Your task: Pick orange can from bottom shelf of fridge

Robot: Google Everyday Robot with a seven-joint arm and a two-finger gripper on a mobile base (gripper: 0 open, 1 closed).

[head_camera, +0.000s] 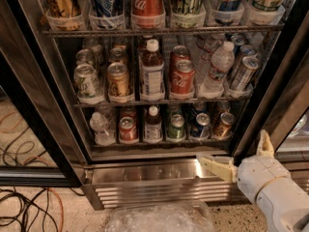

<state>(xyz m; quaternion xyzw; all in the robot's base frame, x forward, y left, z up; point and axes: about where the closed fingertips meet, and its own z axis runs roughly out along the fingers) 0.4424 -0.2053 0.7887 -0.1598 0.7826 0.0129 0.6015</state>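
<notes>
**Gripper low and right of the fridge, orange can untouched on the lowest rack**

The fridge [145,182] fills the frame, its ribbed steel base running across the lower centre. Three wire racks are visible. The gripper [231,146] sits at lower right, in front of the steel base and below the bottom shelf [159,144]. Its two pale fingers are spread wide, one pointing left along the base and one pointing up, and they hold nothing.

The orange can [223,124] stands upright at the right end of the bottom shelf's front row, close to the dark door frame [260,105] and just beside a blue can [200,125].

Likely hazards, judged from this layout:
- The can is hemmed in on both sides, so a finger may strike the frame or nudge the blue can and topple it.
- The gripper must rise over the shelf's front edge, and a low approach would catch that edge.
- An off-centre closure could squeeze the smooth can out sideways.

Count, front row of the bottom shelf, left to right: one clear water bottle [100,127], one red can [128,129], one dark bottle [153,124] with a white cap, one green can [176,127], one blue can and one orange can, six items in all. More containers stand behind them, too hidden to count.
</notes>
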